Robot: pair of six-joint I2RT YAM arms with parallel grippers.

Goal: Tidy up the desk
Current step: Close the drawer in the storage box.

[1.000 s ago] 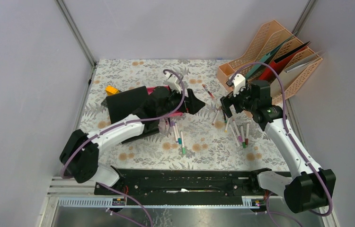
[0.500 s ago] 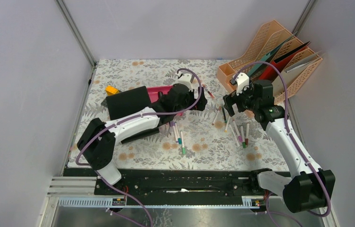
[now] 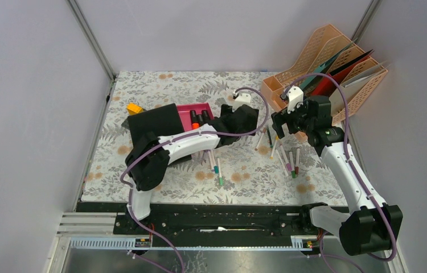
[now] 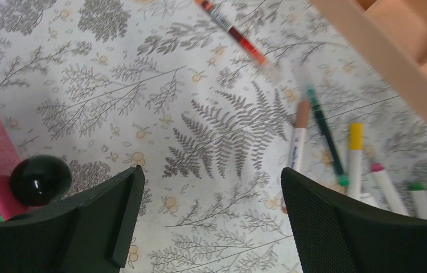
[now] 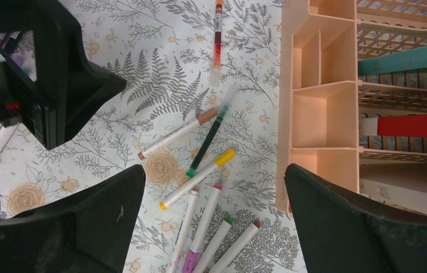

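Nearest us, the black rail (image 3: 217, 219) carries both arm bases, and past it the surface (image 3: 160, 85) – pale cloth printed with ferns and orange flowers – fills the middle of the top view out to the back walls. A few markers (image 3: 216, 162) lie on it in front of the left arm (image 3: 194, 142), and a larger scatter (image 3: 288, 159) lies near the right arm (image 3: 348, 170). The left arm reaches across to the middle. Its jaws are spread wide and hold nothing, with bare cloth between them and marker caps just beside the right finger (image 4: 336, 227). The right jaws are spread as wide and are also empty, hanging over that scatter beside the low front compartments of the peach rack (image 5: 319, 114). On the left side lie a black folder (image 3: 154, 122) and, just beside it, a pink tray (image 3: 184, 111) with dark things in it. A small orange block (image 3: 134, 108) sits behind the folder. A red marker (image 5: 217, 31) lies alone farther back – apart from the rest. In the far right corner the rack's tall slots hold teal and red folders (image 3: 336, 74).
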